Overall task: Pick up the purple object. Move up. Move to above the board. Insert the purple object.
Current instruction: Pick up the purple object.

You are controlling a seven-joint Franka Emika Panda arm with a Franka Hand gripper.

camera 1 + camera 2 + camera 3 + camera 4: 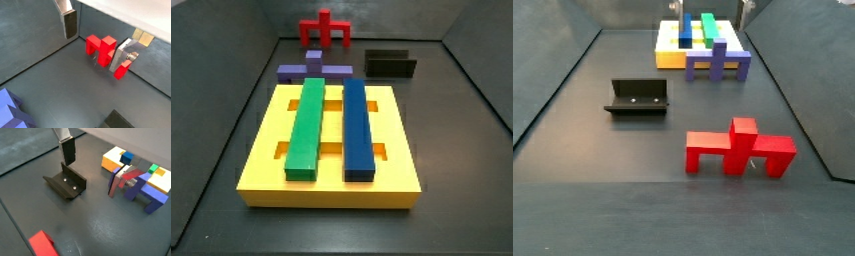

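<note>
Red piece [740,148] sits nearest in a side view, with the fixture [637,96] behind it and the purple object [718,62] further back, standing on the floor just short of the near end of the board [671,47]. Its crossbar runs across the board's width. The gripper [67,150] hangs above the fixture, holding nothing (both fingers show, and the jaws stand open). Judging by this, the purple object [142,187] lies well off to the gripper's side, toward the board.

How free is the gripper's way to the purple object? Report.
Probably free. The gripper hangs open and empty above the floor. The purple object stands at the board's end with nothing over it; the fixture and red piece sit apart.
</note>
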